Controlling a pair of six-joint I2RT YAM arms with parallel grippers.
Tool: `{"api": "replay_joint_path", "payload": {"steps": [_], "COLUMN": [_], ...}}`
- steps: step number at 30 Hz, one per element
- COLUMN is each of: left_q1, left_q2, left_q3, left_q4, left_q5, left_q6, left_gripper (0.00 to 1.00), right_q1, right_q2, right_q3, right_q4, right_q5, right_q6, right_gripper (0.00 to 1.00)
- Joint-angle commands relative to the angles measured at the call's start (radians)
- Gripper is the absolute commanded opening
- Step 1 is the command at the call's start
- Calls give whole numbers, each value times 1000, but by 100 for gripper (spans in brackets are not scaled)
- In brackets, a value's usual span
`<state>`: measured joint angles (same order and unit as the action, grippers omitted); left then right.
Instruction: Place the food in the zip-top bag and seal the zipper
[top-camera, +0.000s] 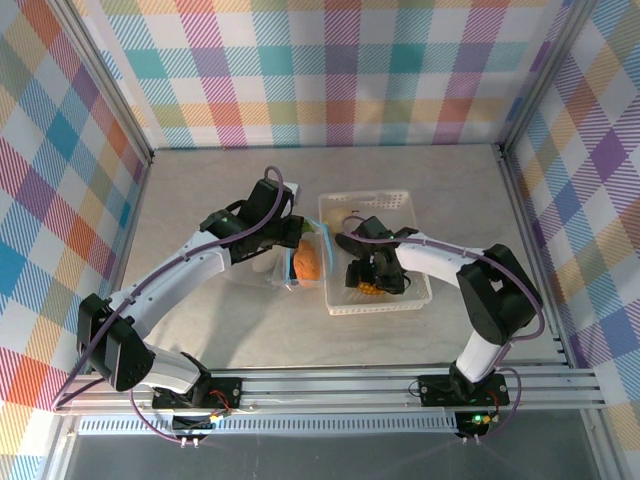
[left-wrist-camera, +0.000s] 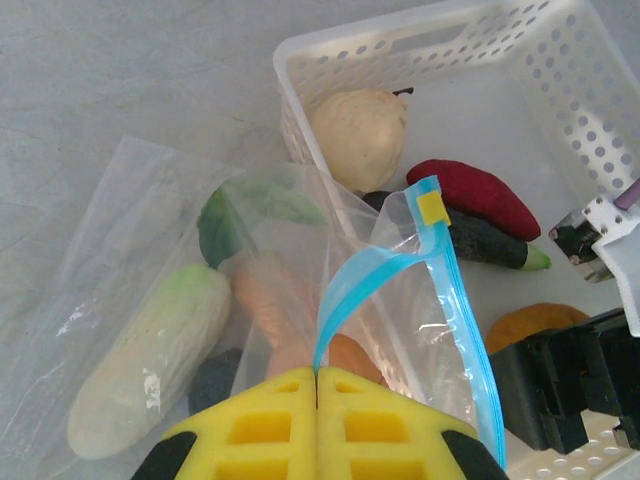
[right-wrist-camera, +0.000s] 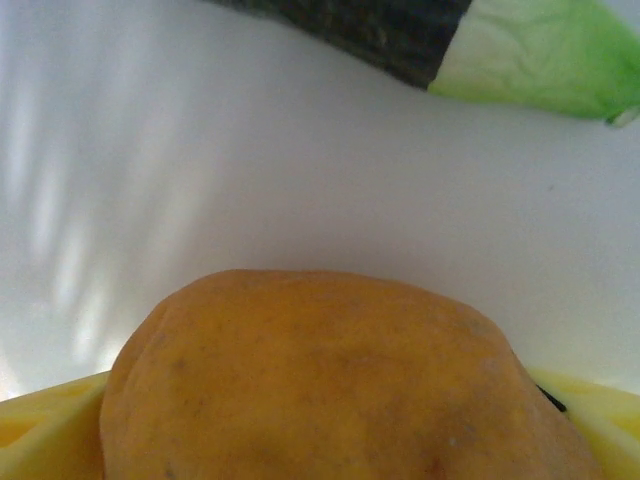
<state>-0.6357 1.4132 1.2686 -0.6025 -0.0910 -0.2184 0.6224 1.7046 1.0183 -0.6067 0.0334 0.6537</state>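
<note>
My left gripper (left-wrist-camera: 317, 375) is shut on the light-blue zipper (left-wrist-camera: 450, 270) of the clear zip-top bag (left-wrist-camera: 130, 200), which lies on the table left of the basket with its mouth held up. Inside the bag are a white radish (left-wrist-camera: 150, 350), an orange piece (left-wrist-camera: 270, 300) and a dark lump (left-wrist-camera: 215, 375). My right gripper (top-camera: 372, 280) is down in the white basket (top-camera: 365, 197). Its yellow fingers (right-wrist-camera: 40, 430) stand wide, on either side of a round orange bread-like piece (right-wrist-camera: 330, 390). A dark eggplant (right-wrist-camera: 400, 30) with a green end lies beyond it.
The basket (left-wrist-camera: 330, 40) also holds a pale shell-shaped piece (left-wrist-camera: 358, 135) and a dark red piece (left-wrist-camera: 475, 195). Its left wall touches the bag's mouth. Metal posts and checked walls close in the table; bare tabletop lies behind and to the left of the bag.
</note>
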Motion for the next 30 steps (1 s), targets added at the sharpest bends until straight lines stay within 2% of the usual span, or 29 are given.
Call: {"api": "replay_joint_path", "payload": {"steps": [1,4,11,19,26,30], "left_q1": [11,12,11,11,13,13], "left_q2": [-25,-22,-18,0,20,30], "left_q3": [-11,-8,-7,9,25,34], "left_q4": [-27,-26,-23,-27,-29,-33], "left_q5": [-15,-12,-10,5,11,18], "left_q6": [13,12,7,5,1,-6], "left_gripper": [0,0,0,0,0,0], "right_q1": [0,0,0,2,62,122], "right_q2": [18,20,-28,-194,-344,-364], "right_q3": [28,33,19,27,67,93], "right_q4": [-42,-44,-34,-32,56,122], "right_q5": [68,79,110,107,-37,-52], "right_q6": [-28,-42,-62,-131,-220,-264], "right_gripper": [90,86,65,64,64,64]}}
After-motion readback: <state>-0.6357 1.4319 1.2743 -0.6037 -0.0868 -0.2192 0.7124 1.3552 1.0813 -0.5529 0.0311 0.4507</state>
